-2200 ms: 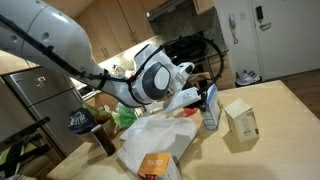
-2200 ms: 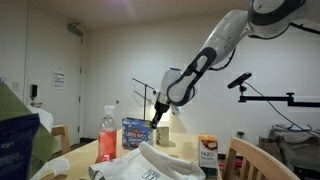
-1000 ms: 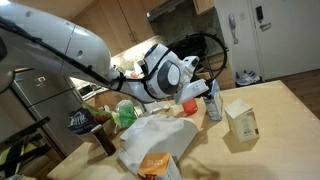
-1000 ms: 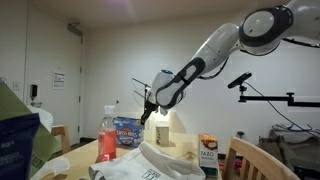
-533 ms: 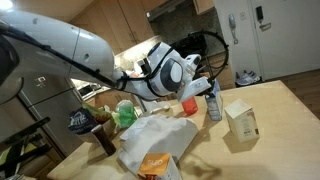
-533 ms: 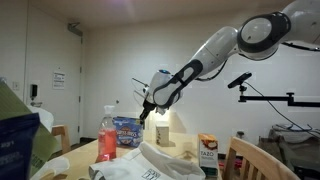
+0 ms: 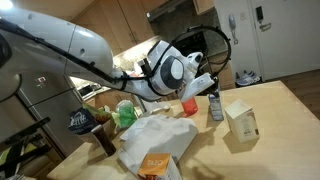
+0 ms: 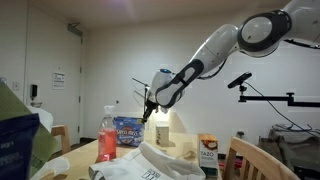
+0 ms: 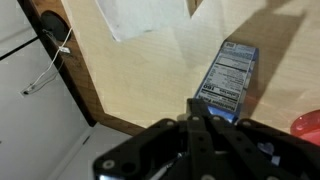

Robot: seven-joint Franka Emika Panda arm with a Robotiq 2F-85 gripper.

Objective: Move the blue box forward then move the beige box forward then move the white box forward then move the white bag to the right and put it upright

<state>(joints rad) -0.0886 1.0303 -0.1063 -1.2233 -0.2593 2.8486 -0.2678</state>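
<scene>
The blue box point(image 7: 214, 103) stands upright on the wooden table, and its blue-and-white face point(image 8: 126, 133) shows in both exterior views. My gripper point(image 7: 207, 87) is shut on nothing, its tips close beside the box's upper part. In the wrist view the shut gripper point(image 9: 193, 104) points down just short of the blue box point(image 9: 228, 75). The beige box point(image 7: 240, 118) stands on the table beside the blue one. The white bag point(image 7: 155, 135) lies crumpled in front. The white box point(image 8: 207, 150) shows its orange top.
A green bag point(image 7: 125, 113) sits behind the white bag. A red bottle point(image 8: 108, 135) stands by the blue box. The table edge point(image 9: 95, 105) runs close by in the wrist view, with a pale object point(image 9: 140, 15) further along.
My shut gripper has swung sideways at the blue box; the box has shifted and turned, showing a narrower side. Over the last half second almost nothing moves.
</scene>
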